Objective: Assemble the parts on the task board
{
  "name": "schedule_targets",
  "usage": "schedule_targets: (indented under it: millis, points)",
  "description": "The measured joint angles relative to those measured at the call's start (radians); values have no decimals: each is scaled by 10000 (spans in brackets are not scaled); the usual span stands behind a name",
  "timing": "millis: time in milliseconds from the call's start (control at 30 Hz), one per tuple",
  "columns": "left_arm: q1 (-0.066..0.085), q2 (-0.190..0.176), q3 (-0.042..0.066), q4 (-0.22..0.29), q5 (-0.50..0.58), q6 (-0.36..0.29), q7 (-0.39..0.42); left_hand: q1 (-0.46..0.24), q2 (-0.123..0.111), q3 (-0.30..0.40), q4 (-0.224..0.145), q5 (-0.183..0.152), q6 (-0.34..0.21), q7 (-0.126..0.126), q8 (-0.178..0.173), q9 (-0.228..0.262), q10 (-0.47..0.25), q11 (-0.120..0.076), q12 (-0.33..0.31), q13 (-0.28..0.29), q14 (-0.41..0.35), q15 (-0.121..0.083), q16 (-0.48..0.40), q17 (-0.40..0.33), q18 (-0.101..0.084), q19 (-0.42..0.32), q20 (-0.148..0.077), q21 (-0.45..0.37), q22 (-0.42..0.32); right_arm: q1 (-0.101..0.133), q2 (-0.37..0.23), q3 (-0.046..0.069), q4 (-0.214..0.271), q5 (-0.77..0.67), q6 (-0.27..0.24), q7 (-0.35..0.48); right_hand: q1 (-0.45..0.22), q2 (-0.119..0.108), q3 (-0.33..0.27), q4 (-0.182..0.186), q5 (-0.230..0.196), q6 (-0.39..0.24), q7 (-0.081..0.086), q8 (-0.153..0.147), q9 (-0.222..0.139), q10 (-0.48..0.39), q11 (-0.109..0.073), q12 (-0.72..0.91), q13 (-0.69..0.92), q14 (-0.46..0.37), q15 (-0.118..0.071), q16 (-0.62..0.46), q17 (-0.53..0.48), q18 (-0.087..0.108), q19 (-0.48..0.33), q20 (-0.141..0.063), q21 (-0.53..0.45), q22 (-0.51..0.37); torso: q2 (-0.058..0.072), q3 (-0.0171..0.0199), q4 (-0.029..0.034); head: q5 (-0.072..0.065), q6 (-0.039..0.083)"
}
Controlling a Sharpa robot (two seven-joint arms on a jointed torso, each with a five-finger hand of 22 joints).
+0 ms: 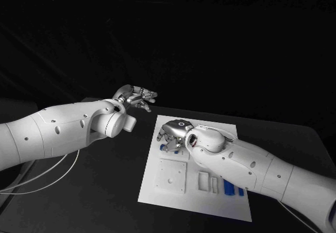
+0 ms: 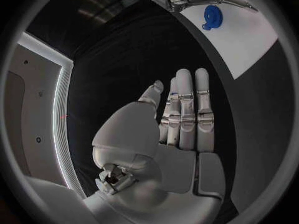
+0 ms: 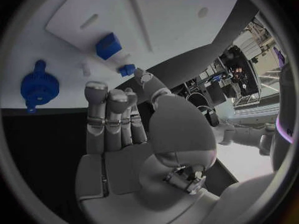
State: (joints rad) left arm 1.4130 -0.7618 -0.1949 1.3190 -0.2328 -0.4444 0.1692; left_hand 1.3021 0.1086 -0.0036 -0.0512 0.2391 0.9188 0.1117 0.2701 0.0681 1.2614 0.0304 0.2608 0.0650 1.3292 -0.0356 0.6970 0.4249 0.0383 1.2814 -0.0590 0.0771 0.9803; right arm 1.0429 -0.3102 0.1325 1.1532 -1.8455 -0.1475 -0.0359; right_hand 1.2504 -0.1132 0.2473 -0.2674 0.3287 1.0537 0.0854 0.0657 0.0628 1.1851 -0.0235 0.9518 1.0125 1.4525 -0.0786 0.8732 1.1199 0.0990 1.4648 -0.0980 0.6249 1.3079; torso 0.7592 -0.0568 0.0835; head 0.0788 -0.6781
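Trouble is most likely lying with the right hand point(image 1: 175, 135), which is hovering low over the far part of the task board point(image 1: 210, 204) with its fingers bent, close together and grasping nothing. From the right wrist view, a blue gear-like part point(image 3: 39, 86) is sitting on the board just beyond the fingertips point(image 3: 96, 92), and two smaller blue blocks point(image 3: 108, 46) are resting close by the thumb, near a raised white plate point(image 3: 149, 15). If this hand is coming down without spreading first, its fingers are liable to be pushing the gear part across the smooth board rather than closing round it, and a knocked part could be sliding off the edge onto the black table point(image 1: 105, 194). The hand itself is also hiding the gear part from the head camera, so any aiming from above is going blind. Nearer the robot, more blue pieces point(image 1: 231, 187) are lying beside white slotted strips point(image 1: 204, 180) and a square white plate point(image 1: 172, 176), and the right forearm is passing closely over that corner, where a low sweep could be disturbing them. The left hand point(image 1: 136, 97) is being held well off the board over bare table, flat and released, so it is not steadying the board should it shift.
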Motion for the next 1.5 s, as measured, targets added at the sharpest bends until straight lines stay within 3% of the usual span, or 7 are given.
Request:
schedule_targets:
  millis: [400,867,1500]
  points:
    - [17,15,0,5,151,-110,172,-42,42,0,0,0,-1,0,0,1,-1,0,0,0,0,0,-46,28,-1,-1,0,0,-56,-11,44,-84,-33,-165,87,-7,79,-1,179,-150,-33,1,0,0,1,-2,1,0,48,0,0,0,-1,-1,0,0,0,-1,-2,-4,-15,35,-58]
    - [26,22,0,3,206,-115,210,-47,46,0,0,0,-2,1,0,2,-1,0,0,1,-1,0,-46,45,-1,-1,0,0,-85,-37,39,-130,-192,-311,209,-58,64,-94,1415,-115,-111,203,57,0,2,-3,2,-1,141,0,0,0,25,-1,0,0,-1,-2,-2,11,-25,31,-111]
    - [28,42,0,-23,218,-115,216,-47,46,0,0,0,-6,5,0,2,-1,0,-44,1,-1,0,-115,71,-1,-1,0,0,-129,-75,184,-224,-347,-341,261,-77,-137,-50,1184,0,44,252,74,-2,-10,-24,23,-1,148,-1,0,0,14,0,0,0,-1,-3,-13,0,-28,1,-179]
